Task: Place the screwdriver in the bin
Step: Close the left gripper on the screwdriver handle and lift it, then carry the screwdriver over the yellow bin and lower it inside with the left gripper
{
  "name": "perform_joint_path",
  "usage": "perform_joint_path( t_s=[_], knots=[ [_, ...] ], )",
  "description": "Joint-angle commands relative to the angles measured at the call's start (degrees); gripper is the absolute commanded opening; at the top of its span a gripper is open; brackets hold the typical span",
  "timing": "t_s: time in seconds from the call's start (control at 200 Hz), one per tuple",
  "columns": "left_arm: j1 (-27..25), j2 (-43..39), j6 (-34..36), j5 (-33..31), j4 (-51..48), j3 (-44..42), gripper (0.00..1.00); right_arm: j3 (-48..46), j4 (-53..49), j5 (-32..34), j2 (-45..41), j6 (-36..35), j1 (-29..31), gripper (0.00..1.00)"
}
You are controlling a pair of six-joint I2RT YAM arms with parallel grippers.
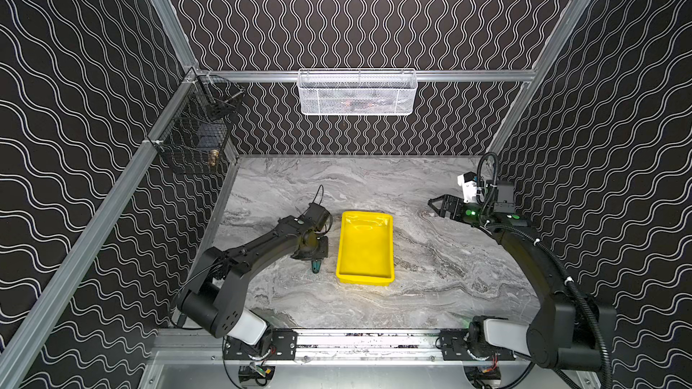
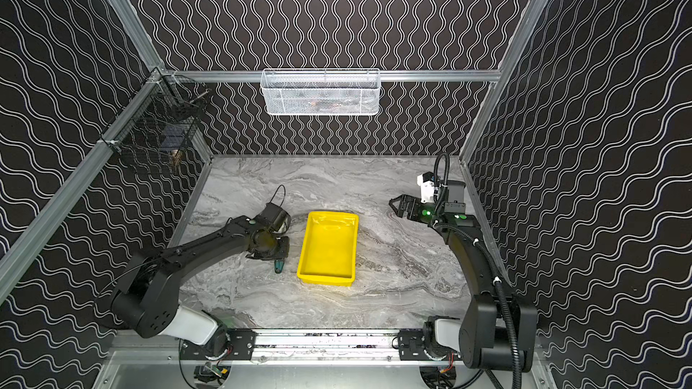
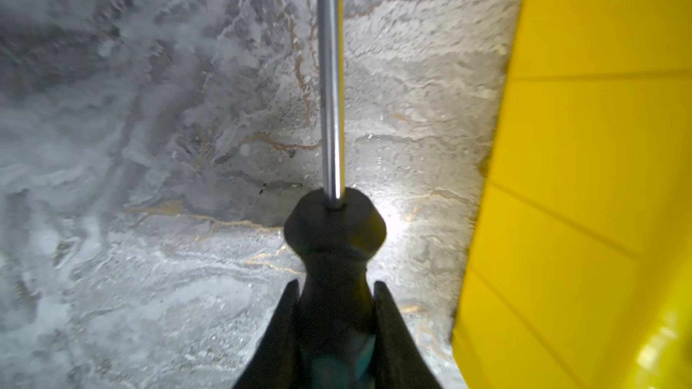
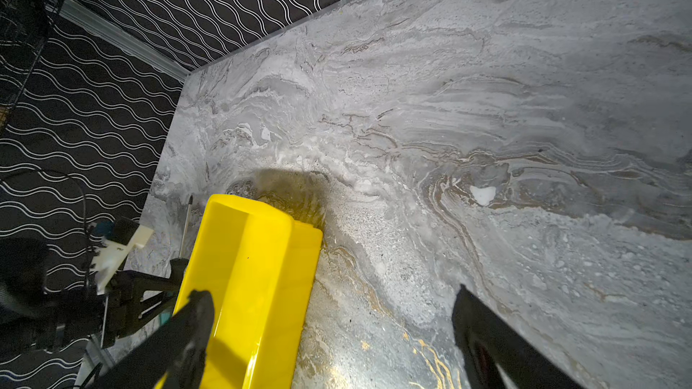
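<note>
Left gripper (image 3: 336, 288) is clenched on the black-collared, silver-shafted screwdriver (image 3: 332, 113). Only its green handle end (image 1: 315, 266) is caught in both top views.

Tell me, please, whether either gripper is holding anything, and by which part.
The left gripper has its jaws shut on the screwdriver, gripping the handle just behind its black collar. The right gripper is open and holds nothing.
</note>
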Motion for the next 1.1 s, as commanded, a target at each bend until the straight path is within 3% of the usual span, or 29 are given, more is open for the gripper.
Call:
perform_joint_path(
  t_s=[0.0,0.25,0.465,0.646,0.826,1.091],
  knots=[
    [-0.7,-1.9,-0.1,-1.7,-3.8,2.3,0.00,0.6,-0.3,-1.0,-0.3,-0.4,0.1,0.99],
    [-3.6,-5.6,-0.7,-4.0,-9.6,10.6,0.00,0.9,-0.3,-1.1,-0.3,-0.5,0.0,0.99],
    [-9.6,-4.6,-1.6,-5.3,-11.1,18.7,0.00,1.6,-0.9,-1.2,0.1,-0.8,0.1,0.99],
    [-15.1,-0.4,-2.3,-1.9,-8.5,23.2,0.00,2.3,-1.5,-0.4,-0.1,-1.2,0.1,0.99],
    [-20.4,6.0,-2.1,-2.4,-8.6,27.0,0.00,2.5,-1.9,-0.2,-0.2,-1.5,0.0,0.99],
    [-23.6,13.3,-2.1,-1.4,-5.2,24.9,0.00,1.8,-1.7,0.1,-0.3,-1.6,0.1,0.99]
  ],
)
